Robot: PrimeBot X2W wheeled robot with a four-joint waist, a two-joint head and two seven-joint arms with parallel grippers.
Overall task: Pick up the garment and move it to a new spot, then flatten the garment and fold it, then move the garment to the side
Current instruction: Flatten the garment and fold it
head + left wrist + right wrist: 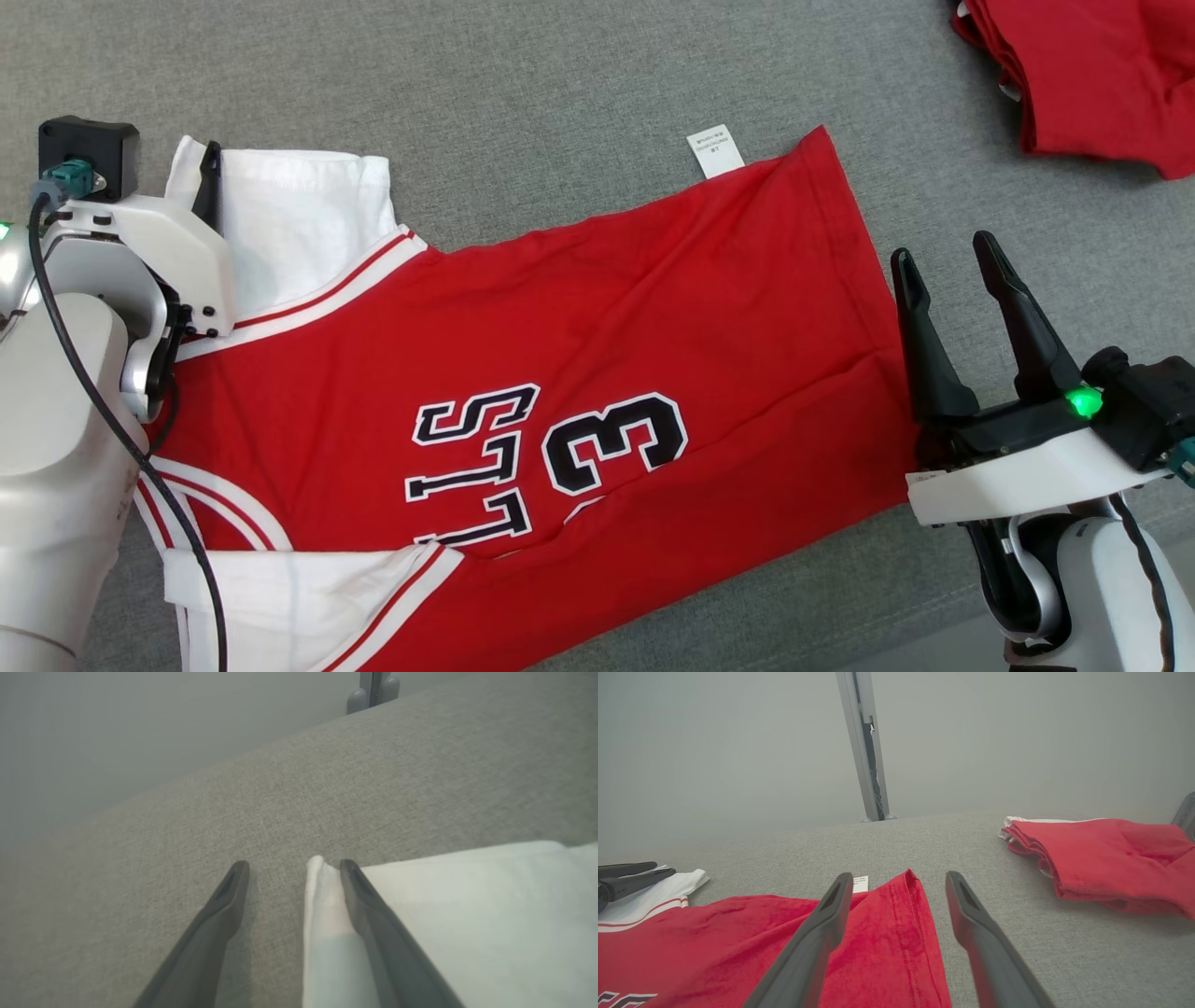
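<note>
Near: red jersey (560, 308) lying on the grey worktop (560, 75), its near side folded over the front, collar and white sleeves toward the left edge, hem toward the right. Near right: right gripper (946, 250), fingers apart and holding nothing, at the hem. Far left: left gripper (294, 865), fingers apart, straddling the edge of the far sleeve (299, 215), one finger resting on the cloth. Beyond: white label (715, 149) at the far hem corner. Far right corner: folded red pile (1092, 75).

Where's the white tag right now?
In the head view, upper centre: the tag pokes from the far hem corner of the jersey onto the grey surface, beyond the right gripper.
</note>
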